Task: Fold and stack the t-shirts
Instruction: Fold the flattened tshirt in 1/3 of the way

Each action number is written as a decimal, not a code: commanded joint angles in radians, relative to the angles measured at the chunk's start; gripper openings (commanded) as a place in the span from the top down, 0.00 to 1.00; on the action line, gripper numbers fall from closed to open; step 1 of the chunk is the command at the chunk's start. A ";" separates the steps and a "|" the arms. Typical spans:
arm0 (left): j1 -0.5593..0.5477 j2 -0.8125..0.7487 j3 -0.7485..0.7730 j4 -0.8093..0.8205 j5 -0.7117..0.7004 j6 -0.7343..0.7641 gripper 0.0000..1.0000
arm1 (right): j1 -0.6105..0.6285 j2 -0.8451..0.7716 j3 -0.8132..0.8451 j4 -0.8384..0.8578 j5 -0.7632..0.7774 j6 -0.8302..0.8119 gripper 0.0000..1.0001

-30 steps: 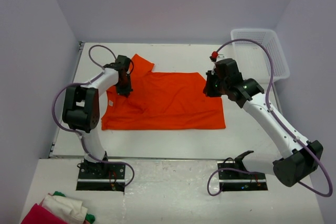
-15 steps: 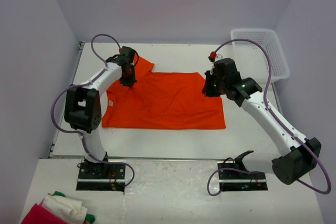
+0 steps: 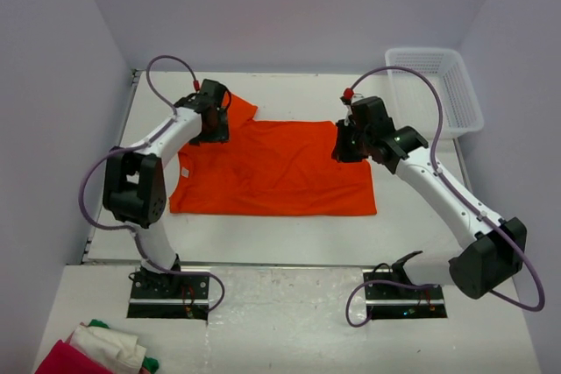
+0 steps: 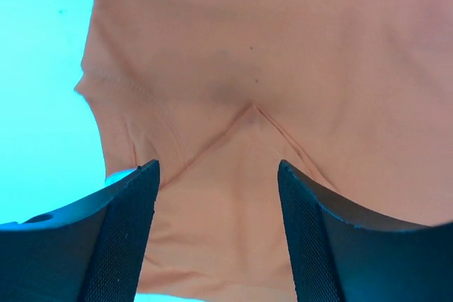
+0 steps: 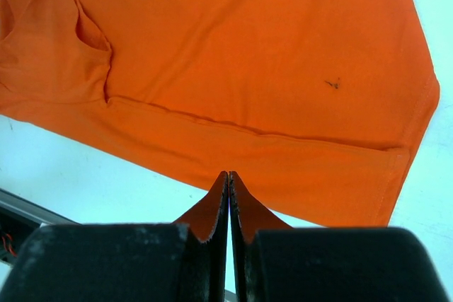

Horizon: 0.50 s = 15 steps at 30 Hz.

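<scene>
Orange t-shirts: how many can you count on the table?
1. The orange t-shirt lies spread on the table; the right tool hovers shut above its right part, and the open left tool hovers at its left sleeve. Another could hide beneath.

we are hovering our left end effector (image 4: pixel 217 175) over the orange t-shirt (image 4: pixel 297 47), its dark fingers (image 4: pixel 120 238) standing well apart either side of a puckered seam; bare desk (image 4: pixel 35 68) is showing at left.

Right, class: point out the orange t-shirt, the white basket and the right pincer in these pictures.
orange t-shirt (image 3: pixel 280 172): top external view, middle of its body.
white basket (image 3: pixel 460 85): top external view, bare mesh floor.
right pincer (image 5: pixel 228 182): right wrist view, between its shut fingertips.
</scene>
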 commanded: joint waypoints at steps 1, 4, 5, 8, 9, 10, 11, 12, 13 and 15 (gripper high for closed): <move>-0.038 -0.164 -0.025 0.014 -0.019 -0.015 0.32 | -0.004 0.008 0.003 0.037 -0.025 -0.014 0.99; -0.041 -0.235 -0.079 0.014 0.079 -0.022 0.50 | -0.006 0.014 0.012 0.029 -0.005 -0.017 1.00; -0.041 -0.258 -0.124 0.029 0.106 -0.020 0.57 | -0.006 0.014 0.015 0.024 0.004 -0.018 1.00; -0.024 -0.332 -0.188 0.041 0.096 -0.015 1.00 | -0.004 0.014 0.020 0.008 0.047 -0.025 0.98; -0.015 -0.342 -0.195 0.037 0.108 -0.029 1.00 | -0.006 0.014 0.022 0.005 0.073 -0.026 0.97; -0.003 -0.339 -0.202 0.006 0.127 -0.043 1.00 | -0.006 0.025 0.023 0.001 0.075 -0.029 0.97; -0.002 -0.336 -0.211 0.003 0.153 -0.048 1.00 | -0.006 0.032 0.028 -0.002 0.072 -0.029 0.97; -0.002 -0.330 -0.221 0.003 0.186 -0.048 1.00 | -0.006 0.042 0.029 -0.006 0.055 -0.026 1.00; -0.005 -0.330 -0.249 0.003 0.235 -0.048 1.00 | -0.007 0.052 0.022 -0.012 0.046 -0.014 1.00; -0.024 -0.342 -0.274 0.001 0.223 -0.035 1.00 | -0.006 0.065 -0.009 0.006 0.005 0.004 1.00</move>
